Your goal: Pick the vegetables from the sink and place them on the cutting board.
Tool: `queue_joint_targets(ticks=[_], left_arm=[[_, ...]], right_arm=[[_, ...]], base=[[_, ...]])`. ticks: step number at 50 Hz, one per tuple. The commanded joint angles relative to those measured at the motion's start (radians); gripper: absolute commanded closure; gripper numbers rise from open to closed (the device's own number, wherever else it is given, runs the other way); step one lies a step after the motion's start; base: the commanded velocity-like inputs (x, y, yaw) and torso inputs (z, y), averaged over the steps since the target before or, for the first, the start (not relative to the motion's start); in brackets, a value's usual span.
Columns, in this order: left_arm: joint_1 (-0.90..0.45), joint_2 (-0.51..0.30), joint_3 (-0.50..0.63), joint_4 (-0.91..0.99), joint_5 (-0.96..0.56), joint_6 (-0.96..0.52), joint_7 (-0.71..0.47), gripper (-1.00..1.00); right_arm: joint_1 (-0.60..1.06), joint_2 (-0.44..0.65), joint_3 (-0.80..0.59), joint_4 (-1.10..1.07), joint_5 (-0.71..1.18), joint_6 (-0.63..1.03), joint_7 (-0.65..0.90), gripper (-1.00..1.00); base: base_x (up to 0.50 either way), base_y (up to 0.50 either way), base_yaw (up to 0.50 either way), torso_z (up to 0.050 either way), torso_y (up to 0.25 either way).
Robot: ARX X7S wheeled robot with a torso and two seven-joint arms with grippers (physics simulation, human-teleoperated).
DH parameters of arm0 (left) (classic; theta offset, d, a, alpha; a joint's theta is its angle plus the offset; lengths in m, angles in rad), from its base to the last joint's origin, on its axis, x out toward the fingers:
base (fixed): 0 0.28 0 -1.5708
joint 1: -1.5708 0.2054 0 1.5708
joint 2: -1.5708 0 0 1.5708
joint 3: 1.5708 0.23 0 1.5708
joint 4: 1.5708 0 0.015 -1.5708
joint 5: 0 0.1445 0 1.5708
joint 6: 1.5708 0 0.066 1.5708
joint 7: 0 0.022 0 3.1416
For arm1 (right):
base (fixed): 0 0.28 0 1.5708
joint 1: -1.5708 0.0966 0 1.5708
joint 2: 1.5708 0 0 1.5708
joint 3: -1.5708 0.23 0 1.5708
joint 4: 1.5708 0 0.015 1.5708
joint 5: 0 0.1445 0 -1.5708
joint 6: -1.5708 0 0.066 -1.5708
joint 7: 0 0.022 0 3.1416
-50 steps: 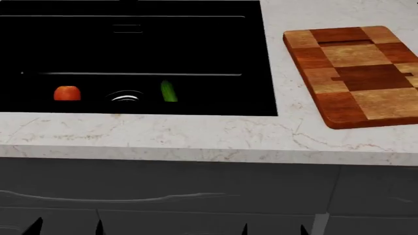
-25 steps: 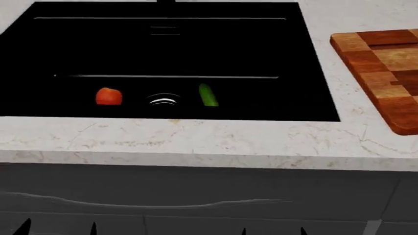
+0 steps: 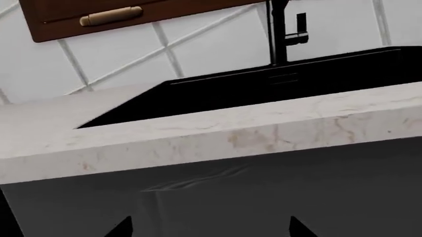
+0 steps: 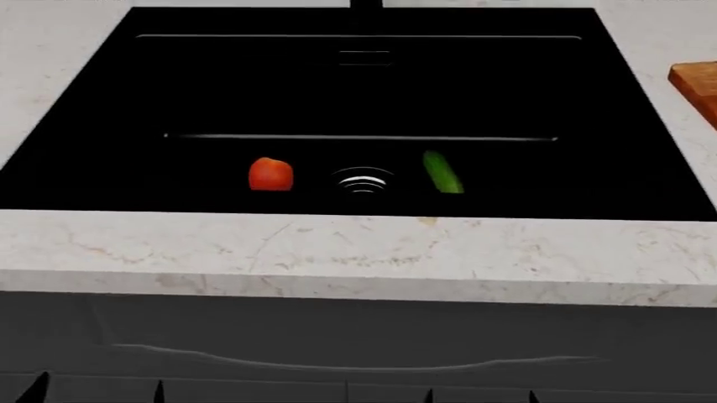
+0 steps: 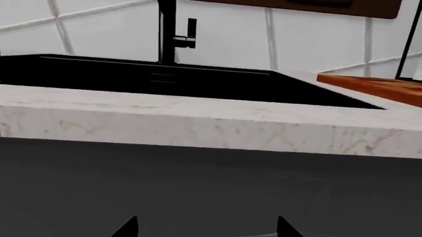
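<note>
Matte black sink (image 4: 101, 126), glossy round tomato (image 4: 270, 175), slim cucumber (image 4: 442, 172), both grippers spread open.

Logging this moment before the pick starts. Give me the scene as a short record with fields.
tomato: on the sink floor, on the robot's left of the drain
cucumber: on the sink floor, on the drain's other side
sink: black, holds both vegetables
cutting board: only a corner shows, on the counter right of the sink
left pincer: open, below counter level, holding nothing
right pincer: open, below counter level, holding nothing
</note>
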Motion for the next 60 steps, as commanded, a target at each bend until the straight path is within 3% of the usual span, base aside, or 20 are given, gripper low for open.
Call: queue_joint_targets(ticks=[1, 5, 9, 12, 19, 26, 30, 36, 41, 49, 60], left_arm=[[-0.072, -0.007, 0.046, 0.321, 0.044, -0.363, 0.081, -1.0], [-0.289, 0.01, 0.058, 0.481, 0.072, -0.586, 0.128, -1.0], [-0.47, 0.013, 0.07, 0.515, 0.085, -0.731, 0.159, -1.0], [-0.609, 0.028, 0.077, 0.532, 0.093, -0.866, 0.178, -1.0], [-0.784, 0.037, 0.087, 0.398, 0.095, -0.917, 0.174, -1.0], [-0.96, 0.037, 0.084, 0.14, 0.094, -0.925, 0.16, -1.0], [-1.05, 0.047, 0.116, -0.081, 0.085, -0.878, 0.156, -1.0], [-1.159, 0.058, 0.116, -0.452, 0.049, -0.683, 0.142, -1.0], [-1.207, 0.065, 0.124, -0.636, 0.034, -0.576, 0.126, -1.0], [-1.198, 0.053, 0.118, -0.701, 0.014, -0.531, 0.106, -1.0], [-1.184, 0.035, 0.124, -0.618, 0.0, -0.599, 0.114, -1.0]], right_arm=[[0.02, 0.017, 0.047, -0.3, 0.016, 0.249, 0.0, -1.0], [0.274, 0.069, 0.031, -0.554, 0.033, 0.667, -0.051, -1.0], [0.501, 0.096, 0.007, -0.614, 0.025, 0.913, -0.071, -1.0], [0.633, 0.107, -0.012, -0.6, 0.029, 1.017, -0.089, -1.0], [0.849, 0.132, -0.019, -0.499, 0.047, 1.133, -0.134, -1.0], [1.011, 0.166, -0.021, -0.221, 0.055, 1.089, -0.181, -1.0], [1.1, 0.149, 0.0, 0.088, 0.071, 0.935, -0.21, -1.0], [1.234, 0.145, -0.034, 0.635, 0.051, 0.645, -0.254, -1.0], [1.323, 0.127, -0.082, 0.897, 0.028, 0.504, -0.296, -1.0], [1.392, 0.105, -0.116, 1.045, 0.016, 0.435, -0.329, -1.0], [1.319, 0.122, -0.103, 0.881, 0.032, 0.558, -0.319, -1.0]], base=[[0.0, 0.0, 0.0, 0.0, 0.0], [0.0, 0.0, 0.0, 0.0, 0.0], [0.0, 0.0, 0.0, 0.0, 0.0], [0.0, 0.0, 0.0, 0.0, 0.0], [0.0, 0.0, 0.0, 0.0, 0.0], [0.0, 0.0, 0.0, 0.0, 0.0], [0.0, 0.0, 0.0, 0.0, 0.0], [0.0, 0.0, 0.0, 0.0, 0.0], [0.0, 0.0, 0.0, 0.0, 0.0], [0.46, 0.0, 0.0, 0.0, 0.0], [0.5, 0.0, 0.0, 0.0, 0.0]])
